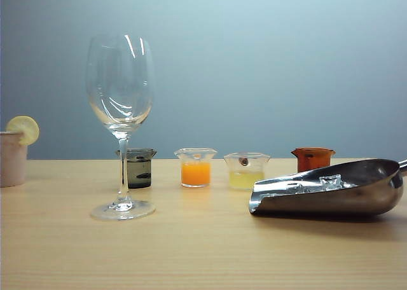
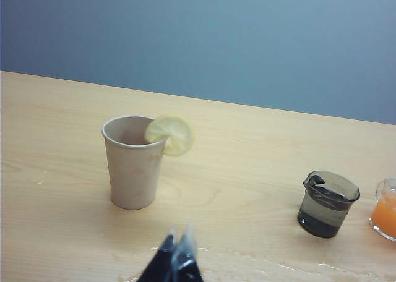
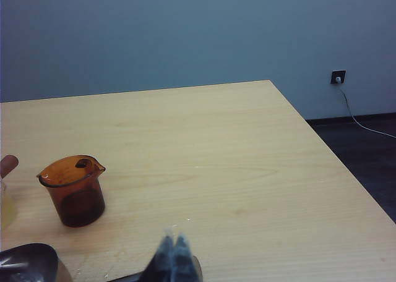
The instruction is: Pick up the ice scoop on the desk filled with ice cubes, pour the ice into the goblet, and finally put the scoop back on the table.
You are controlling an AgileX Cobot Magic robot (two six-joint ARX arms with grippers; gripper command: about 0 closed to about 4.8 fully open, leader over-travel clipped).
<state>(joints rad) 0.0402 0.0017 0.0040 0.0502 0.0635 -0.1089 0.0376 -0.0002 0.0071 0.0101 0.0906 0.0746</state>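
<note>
Scoop [image 1: 331,191] w/ ice [image 1: 331,180] on desk [image 1: 191,252] beside right fingers [image 3: 174,242], pressed together; left fingers [image 2: 178,240] pressed together too.

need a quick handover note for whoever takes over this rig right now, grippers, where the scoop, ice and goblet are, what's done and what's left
Left gripper: shut, empty, hanging above the table near the beige cup with a lemon slice.
Right gripper: shut, empty, above the table near the amber beaker, with the ice scoop's handle just below it.
Ice scoop: lying on the table at the right of the exterior view, ice cubes inside.
Goblet: upright on the left, empty.
Done: nothing yet.
Left: grasp the scoop, pour the ice into the goblet, set the scoop back down.
</note>
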